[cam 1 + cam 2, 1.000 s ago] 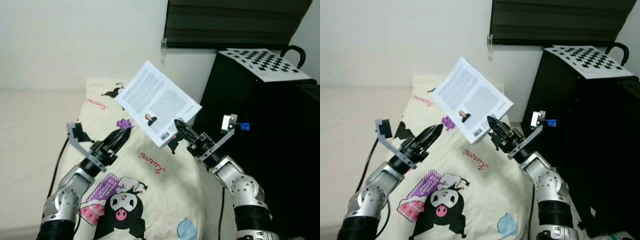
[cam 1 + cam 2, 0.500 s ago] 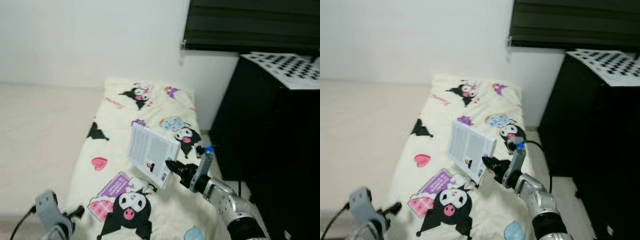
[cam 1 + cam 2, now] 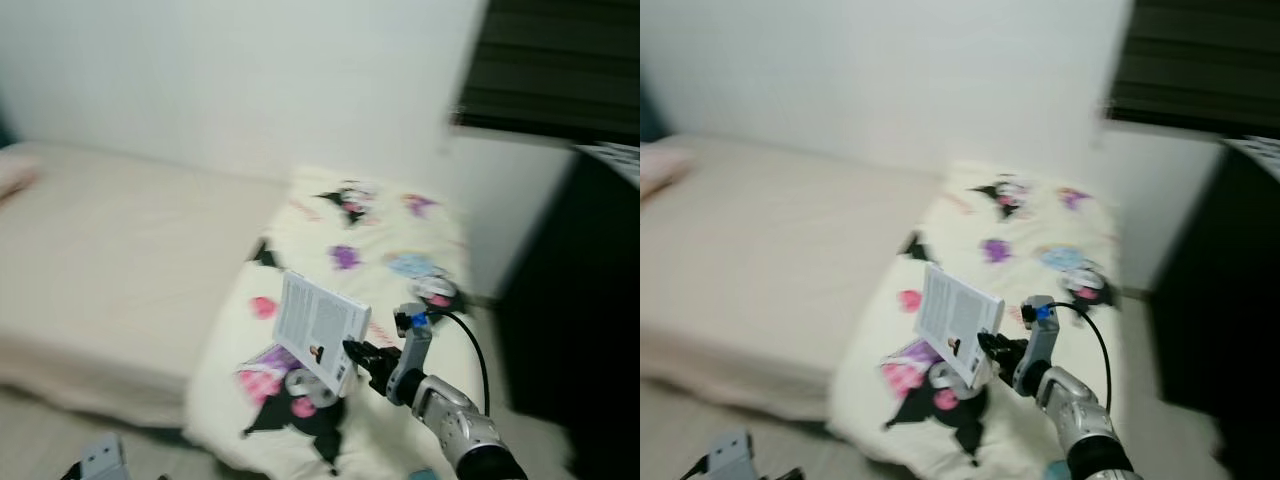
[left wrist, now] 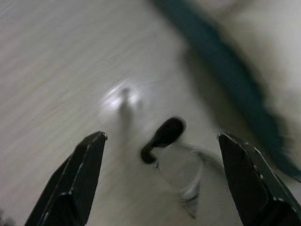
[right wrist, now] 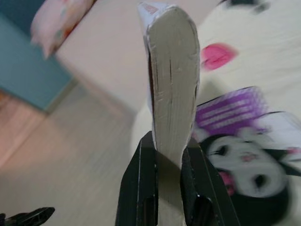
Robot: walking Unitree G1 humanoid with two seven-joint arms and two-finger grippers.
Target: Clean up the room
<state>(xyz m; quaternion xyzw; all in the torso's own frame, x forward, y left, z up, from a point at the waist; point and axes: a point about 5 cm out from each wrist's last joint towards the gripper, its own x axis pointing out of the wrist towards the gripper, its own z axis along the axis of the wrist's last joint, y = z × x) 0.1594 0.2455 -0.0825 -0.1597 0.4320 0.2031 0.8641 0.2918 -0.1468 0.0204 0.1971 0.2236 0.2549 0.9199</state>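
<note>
The left gripper point(image 4: 160, 141) hangs wide open over the floor point(image 4: 56, 70), while the right gripper point(image 3: 358, 358) pinches the near edge of a white paperback book point(image 3: 318, 330), back cover with small print, upright above the cartoon-print blanket point(image 3: 400, 250).

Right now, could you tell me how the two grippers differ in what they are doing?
The right gripper is shut on the book, held upright above the blanket; the left gripper is open and holds nothing. The right is raised in front; the left hangs low over the floor. Both have two black fingers.
</note>
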